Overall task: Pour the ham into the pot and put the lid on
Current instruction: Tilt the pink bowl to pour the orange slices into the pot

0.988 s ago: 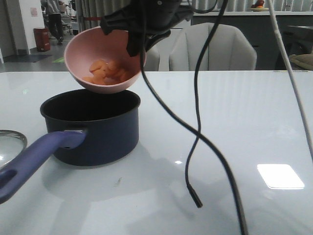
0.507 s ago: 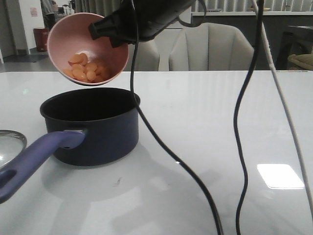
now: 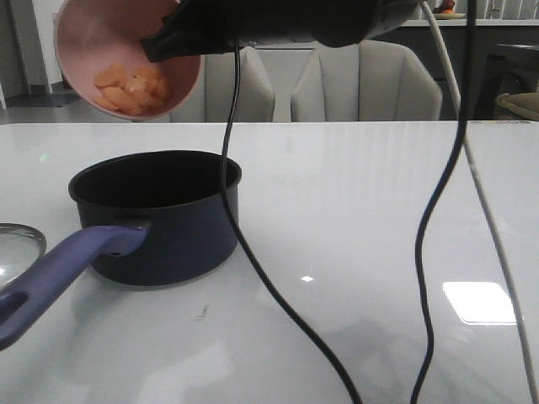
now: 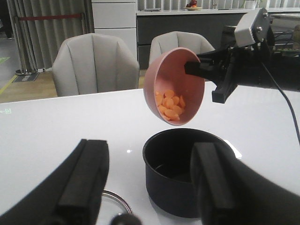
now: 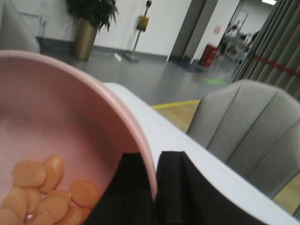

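My right gripper [image 3: 164,42] is shut on the rim of a pink bowl [image 3: 126,59], the rim pinched between its jaws [image 5: 152,183]. The bowl hangs tilted, high above the left side of the pot [image 3: 156,215]. Orange ham pieces [image 3: 130,88] lie in the bowl's lower part [image 5: 42,187]. The dark navy pot stands on the table with a black, empty-looking inside [image 4: 183,173] and a purple handle [image 3: 59,273] pointing to the front left. The glass lid [image 3: 17,252] lies left of the pot. My left gripper [image 4: 150,154] is open, near the lid [image 4: 112,206] and facing the pot.
Black and white cables [image 3: 253,252] hang from the right arm down to the white table [image 3: 379,210], just right of the pot. Grey chairs [image 3: 362,80] stand behind the table's far edge.
The right gripper has carried the bowl up and to the left and tipped it further. The ham pieces have slid to the bowl's low side and stay inside it. The pot and lid have not moved.
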